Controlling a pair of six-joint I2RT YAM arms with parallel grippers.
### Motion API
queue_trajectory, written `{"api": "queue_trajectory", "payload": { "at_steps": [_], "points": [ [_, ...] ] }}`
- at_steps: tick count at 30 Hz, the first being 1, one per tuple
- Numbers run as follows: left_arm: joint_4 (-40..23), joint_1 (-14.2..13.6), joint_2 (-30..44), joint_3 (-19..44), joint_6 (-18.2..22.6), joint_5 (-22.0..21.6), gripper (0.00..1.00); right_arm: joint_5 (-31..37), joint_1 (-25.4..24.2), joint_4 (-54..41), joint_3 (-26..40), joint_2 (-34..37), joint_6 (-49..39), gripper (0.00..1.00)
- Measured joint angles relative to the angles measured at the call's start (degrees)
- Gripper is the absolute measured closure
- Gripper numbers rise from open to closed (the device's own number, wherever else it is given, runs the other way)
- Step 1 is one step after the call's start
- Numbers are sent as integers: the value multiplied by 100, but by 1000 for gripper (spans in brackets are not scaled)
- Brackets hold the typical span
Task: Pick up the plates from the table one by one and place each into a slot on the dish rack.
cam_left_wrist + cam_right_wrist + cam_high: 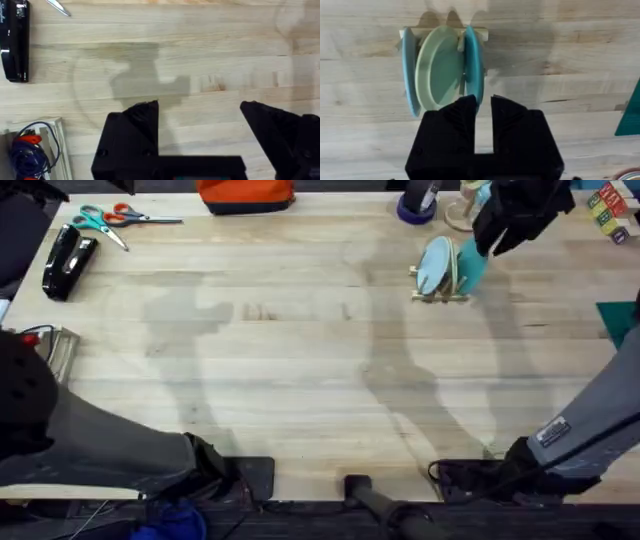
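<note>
Plates (442, 67): three, upright in dish rack (443, 296); light, stiff, slick, rim-held; right gripper (480, 112) jaws nearly closed, left gripper (200, 120) jaws spread.

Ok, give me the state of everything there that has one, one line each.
plates: three standing on edge in the rack.
dish rack: upright, loaded.
right end effector: fingers nearly closed just above the outermost plate.
left end effector: open, holding nothing.
scissors: closed, lying flat.
</note>
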Motion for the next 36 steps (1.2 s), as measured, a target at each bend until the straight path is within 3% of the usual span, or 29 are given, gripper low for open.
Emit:
{"api": "queue_trajectory", "payload": {
  "at_steps": [23, 24, 25, 29, 31, 36],
  "points": [
    [0, 0, 1, 0, 0, 0, 6, -153, -37, -69, -27, -128, 0, 765],
    [0, 0, 1, 0, -2, 0, 7, -224, -56, -83, -33, -205, -2, 721],
    [0, 0, 1, 0, -2, 0, 5, -297, -86, -89, -37, -321, 5, 613],
    [0, 0, 0, 0, -1, 0, 6, -589, -229, -91, -37, -934, -20, 73],
    [0, 0, 1, 0, 0, 0, 6, -682, -306, -94, -37, -1277, -38, 13],
    [0, 0, 1, 0, 0, 0, 6, -781, -485, -116, -37, -1940, -36, 8]
  ]
}}
